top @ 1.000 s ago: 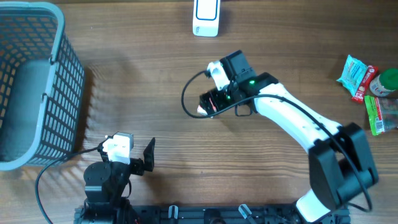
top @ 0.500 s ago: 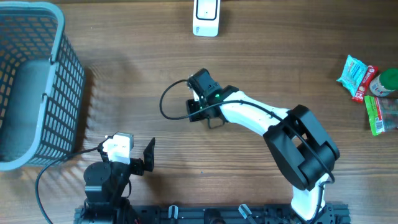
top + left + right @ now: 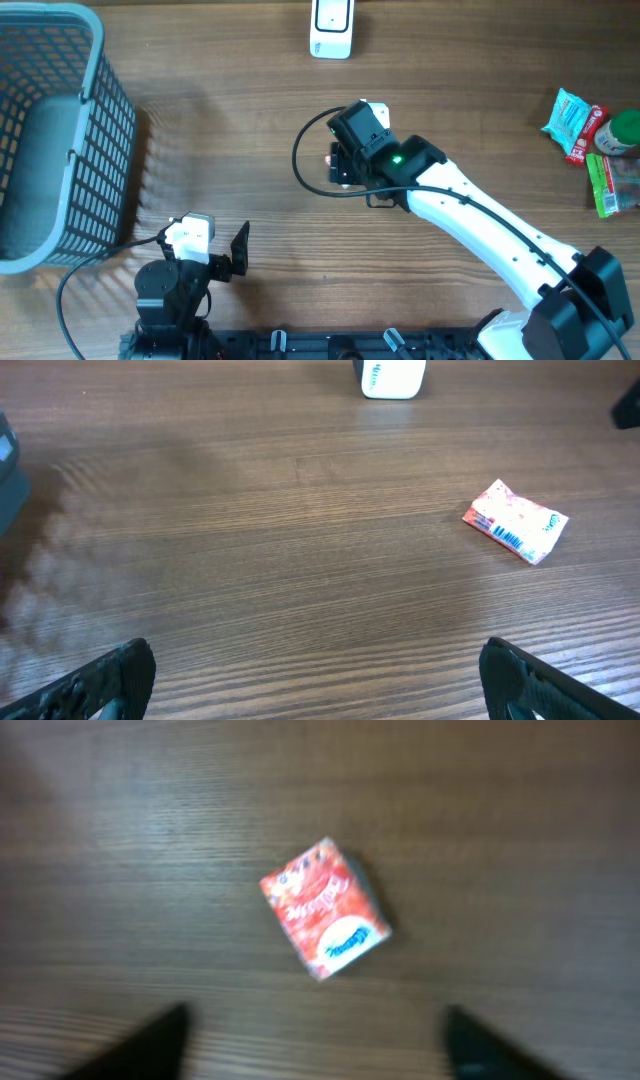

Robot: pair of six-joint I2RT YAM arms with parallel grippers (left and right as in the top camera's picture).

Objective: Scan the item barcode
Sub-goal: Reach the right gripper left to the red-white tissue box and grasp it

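Right wrist view: right gripper (image 3: 315, 1042), jaws spread and empty, hovers above the red packet (image 3: 325, 908) on the table (image 3: 520, 810); grasp apparently pending, requiring descent to straddle it

In the right wrist view, the red packet (image 3: 325, 910) is blurred and its print cannot be read; the right gripper (image 3: 315, 1015) is cropped by the lower edge. Overhead, the packet is largely hidden beneath the wrist; basket (image 3: 115, 140) and scanner (image 3: 331, 30) are cut off.
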